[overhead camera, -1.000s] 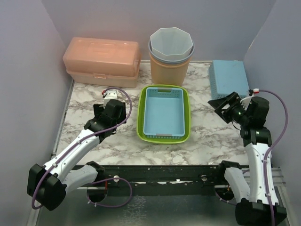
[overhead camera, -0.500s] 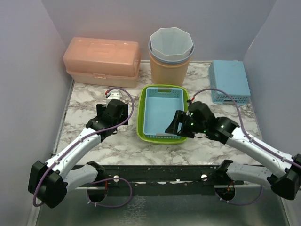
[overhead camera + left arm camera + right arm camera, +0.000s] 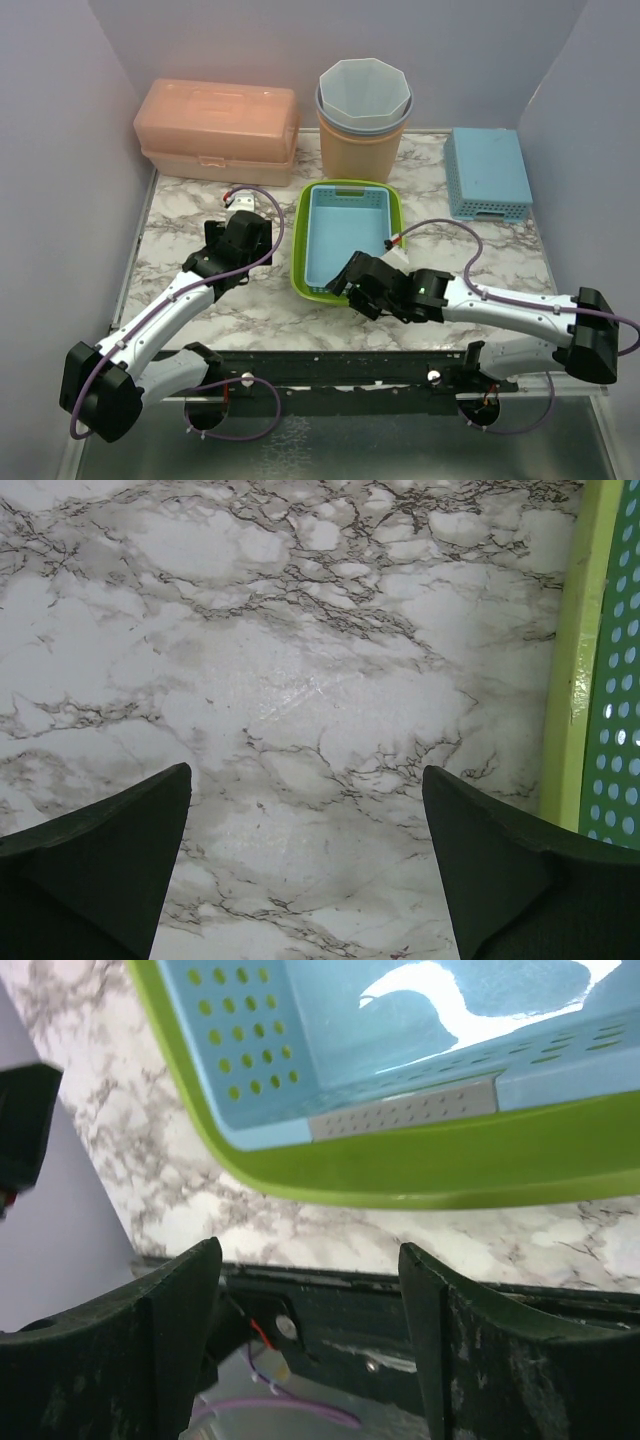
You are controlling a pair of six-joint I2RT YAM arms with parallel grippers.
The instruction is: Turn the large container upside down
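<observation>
In the top external view, the green basket (image 3: pixel 299 262) is taken to be the large container, with a blue basket (image 3: pixel 345 235) nested inside it. Its long axis is seen to run straight away from the arm bases, so one short end is turned towards them. The right gripper (image 3: pixel 352 283) is placed at this near short end, and the basket lies directly ahead of its fingers. The left gripper (image 3: pixel 245 240) is held beside the long left side, so the basket lies to its right, with a strip of table between them. The right gripper is judged to be the nearer one.

In the left wrist view, the jaws of the left gripper (image 3: pixel 305 865) are spread wide and nothing is held between them. Only the marble table (image 3: pixel 300 660) is seen below, and the rim of the green basket (image 3: pixel 570 680) is found at the far right of the fingers, apart from them.

In the right wrist view, the jaws of the right gripper (image 3: pixel 308 1255) are parted and no object is enclosed. The near rim of the green basket (image 3: pixel 450 1175) runs crosswise just ahead of the fingertips, and the blue basket (image 3: pixel 300 1020) is seen beyond it. No contact can be confirmed. It is judged that the rim must first be brought between the fingers.
</observation>
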